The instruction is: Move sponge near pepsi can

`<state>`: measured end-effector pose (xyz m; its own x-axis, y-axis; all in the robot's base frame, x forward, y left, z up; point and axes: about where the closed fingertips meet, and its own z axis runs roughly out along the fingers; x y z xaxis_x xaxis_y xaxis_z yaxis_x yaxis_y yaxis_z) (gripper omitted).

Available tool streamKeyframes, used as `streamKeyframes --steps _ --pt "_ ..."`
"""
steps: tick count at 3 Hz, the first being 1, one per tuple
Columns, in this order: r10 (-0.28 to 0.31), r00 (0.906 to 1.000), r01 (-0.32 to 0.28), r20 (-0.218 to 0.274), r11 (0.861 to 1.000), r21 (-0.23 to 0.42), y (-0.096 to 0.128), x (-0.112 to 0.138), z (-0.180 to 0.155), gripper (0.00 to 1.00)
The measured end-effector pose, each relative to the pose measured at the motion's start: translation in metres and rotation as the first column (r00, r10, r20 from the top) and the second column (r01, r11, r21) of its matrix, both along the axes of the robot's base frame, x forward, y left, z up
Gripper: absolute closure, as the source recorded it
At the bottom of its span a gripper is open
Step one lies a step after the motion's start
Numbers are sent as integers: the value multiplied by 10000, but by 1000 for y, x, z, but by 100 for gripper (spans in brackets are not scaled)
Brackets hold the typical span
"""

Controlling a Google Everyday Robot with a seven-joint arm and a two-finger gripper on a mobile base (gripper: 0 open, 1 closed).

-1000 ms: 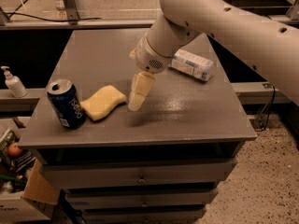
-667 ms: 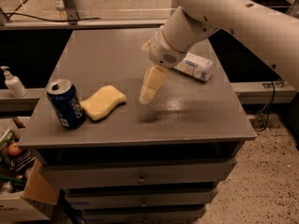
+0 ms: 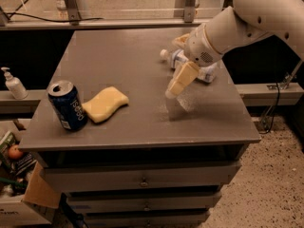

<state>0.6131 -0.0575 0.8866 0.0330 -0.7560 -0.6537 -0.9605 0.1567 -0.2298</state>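
The pale yellow sponge [image 3: 105,104] lies flat on the grey table top [image 3: 142,46], left of centre. Its left end almost touches the dark blue pepsi can [image 3: 68,105], which stands upright near the front left corner with its top opened. My gripper [image 3: 174,89] hangs from the white arm [image 3: 247,18] above the right half of the table, well to the right of the sponge and apart from it. It points down and to the left, and nothing shows in its grasp.
A clear plastic water bottle [image 3: 176,57] lies on its side at the back right, partly hidden behind my wrist. A soap dispenser [image 3: 13,83] stands on a ledge left of the table. Drawers [image 3: 142,179] front the table, and boxes and clutter [image 3: 19,175] sit on the floor at the lower left.
My arm has swung right and a little back, carrying the gripper farther from the sponge. The sponge and the can have stayed where they were.
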Motion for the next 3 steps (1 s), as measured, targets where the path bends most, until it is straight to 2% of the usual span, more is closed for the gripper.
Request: streamKeyframes --steps 1,3 --pt "1 10000 -1 -1 10000 0 0 0 0 0" --pt "506 9981 -511 338 9986 152 13 14 8 0"
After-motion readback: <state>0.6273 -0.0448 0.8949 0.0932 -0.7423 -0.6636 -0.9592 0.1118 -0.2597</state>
